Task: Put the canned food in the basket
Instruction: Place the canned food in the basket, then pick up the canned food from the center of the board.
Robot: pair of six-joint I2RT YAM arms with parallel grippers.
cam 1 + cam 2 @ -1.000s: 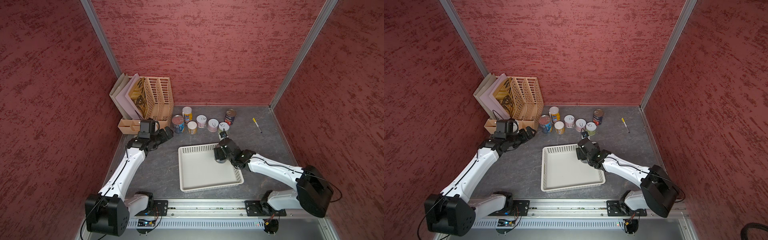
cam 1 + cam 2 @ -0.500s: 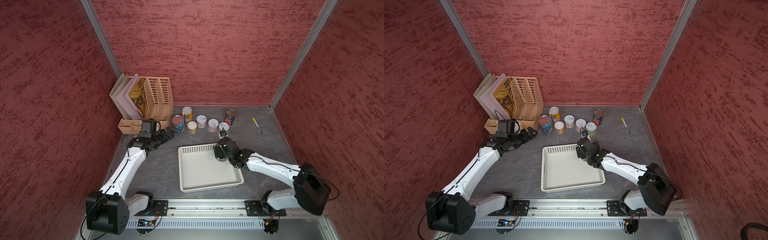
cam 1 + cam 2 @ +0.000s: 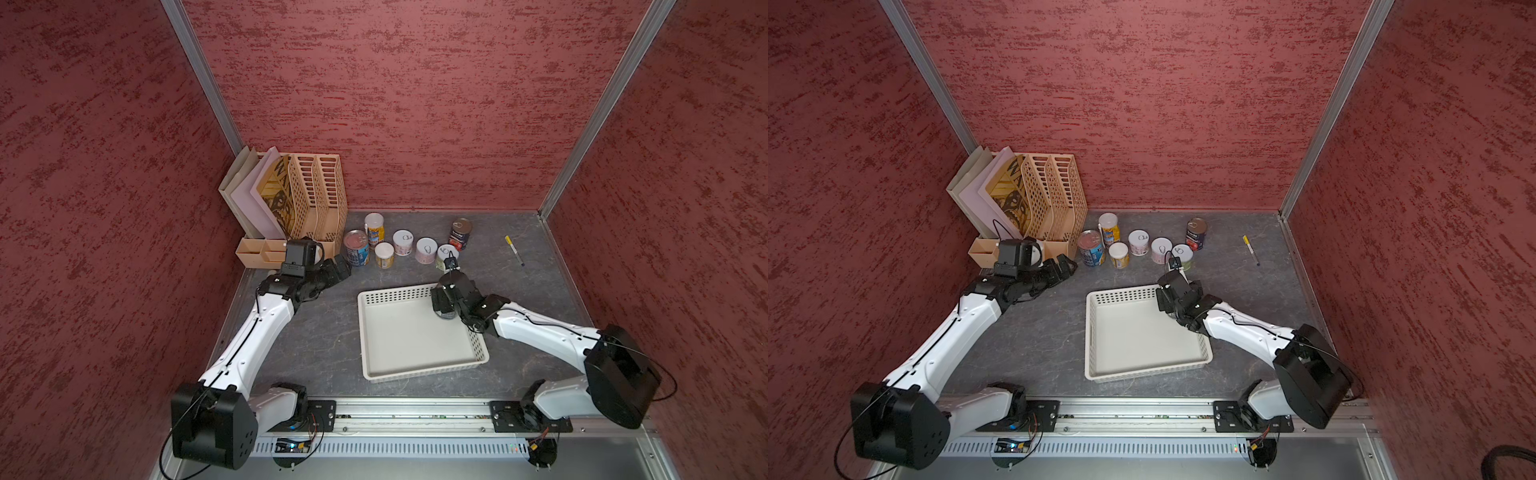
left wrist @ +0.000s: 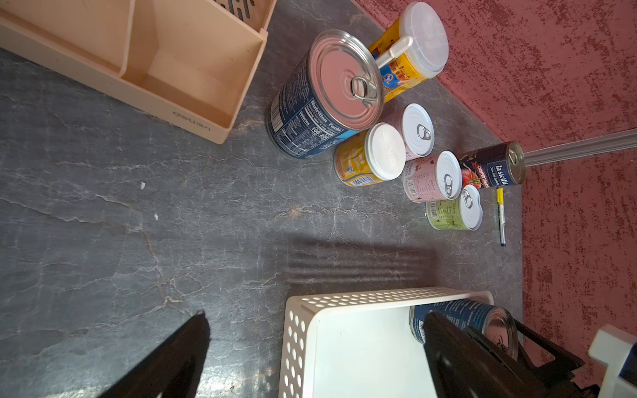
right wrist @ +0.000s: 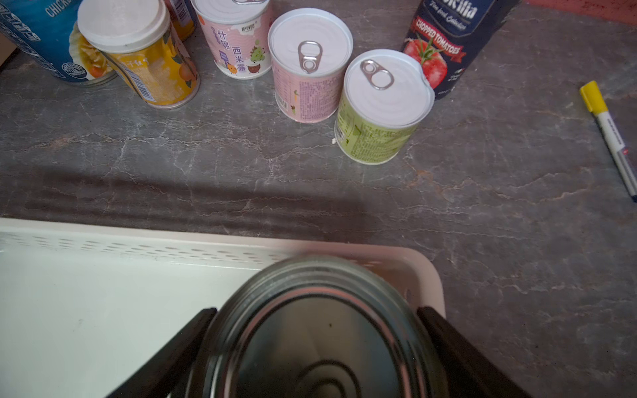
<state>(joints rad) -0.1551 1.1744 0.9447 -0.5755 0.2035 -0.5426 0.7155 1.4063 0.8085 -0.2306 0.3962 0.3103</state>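
At the far right corner of the basket (image 3: 419,374), your right gripper (image 5: 316,310) grasps a blue-labelled can (image 4: 451,308) inside it (not yet let go); seven cans (image 3: 403,243) wait on the table beyond, your left gripper (image 3: 341,266) spread wide beside them.

Seven upright cans (image 3: 402,242) beyond the white perforated basket (image 3: 409,345); blue-labelled eighth can (image 4: 462,308) inside its far corner.

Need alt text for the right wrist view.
The right tool grips a silver-topped can at a corner of the white basket. Beyond, labelled cans stand on the grey table, with a yellow-capped pen lying apart.
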